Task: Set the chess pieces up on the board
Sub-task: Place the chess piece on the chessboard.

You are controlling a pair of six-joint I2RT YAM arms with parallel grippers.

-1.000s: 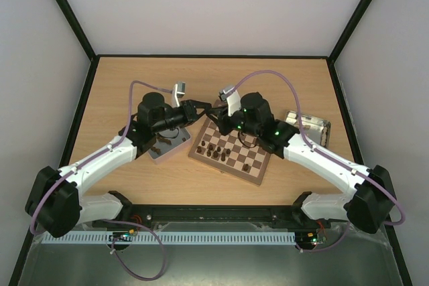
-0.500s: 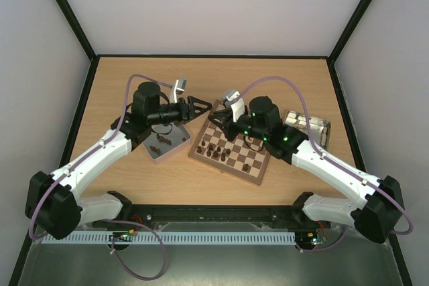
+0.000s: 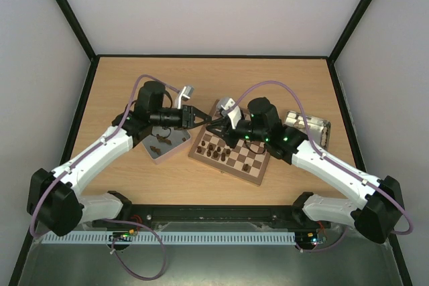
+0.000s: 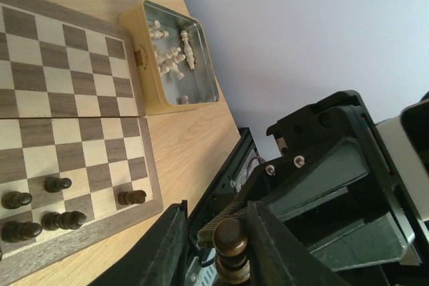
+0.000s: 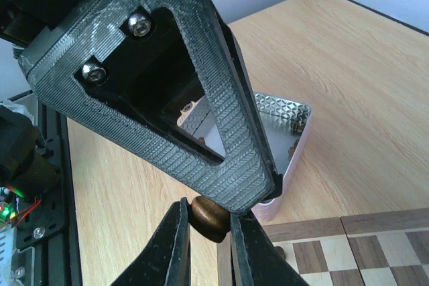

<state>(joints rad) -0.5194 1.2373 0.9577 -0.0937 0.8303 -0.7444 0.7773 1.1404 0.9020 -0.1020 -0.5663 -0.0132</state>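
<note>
My right gripper [image 3: 214,127] is pinching a dark brown chess piece [image 5: 208,218] tight between its two fingers, and I'm seeing that plainly from the right wrist. My left gripper [image 3: 200,118] is facing it nose to nose, its jaws standing narrowly apart around the same piece. In the left wrist view one finger is lying against the piece while a slit is showing on the other side. The two are hanging up off the surface by the far left corner of the board [image 3: 257,147], and they are hiding that corner from the overhead camera.

The wooden table [image 3: 281,85] is carrying everything. The board is lying at an angle in its middle, between the two arms. Just left of it a pink-sided tray [image 3: 157,159] is sitting close by the board's edge, with a few dark pieces [image 3: 159,143] lying in it. Off the board's right side a yellow-sided tray [image 4: 142,88] is holding cream pieces [image 4: 175,58]. A cluster of dark chessmen [image 3: 218,149] is standing on the board's near-left squares, with one more set apart toward the near edge.

The left gripper's ribbed finger [image 5: 231,118] is filling the upper left of the right wrist picture, blocking part of the tray. The right gripper's black body is crowding the lower right of the left wrist picture.
</note>
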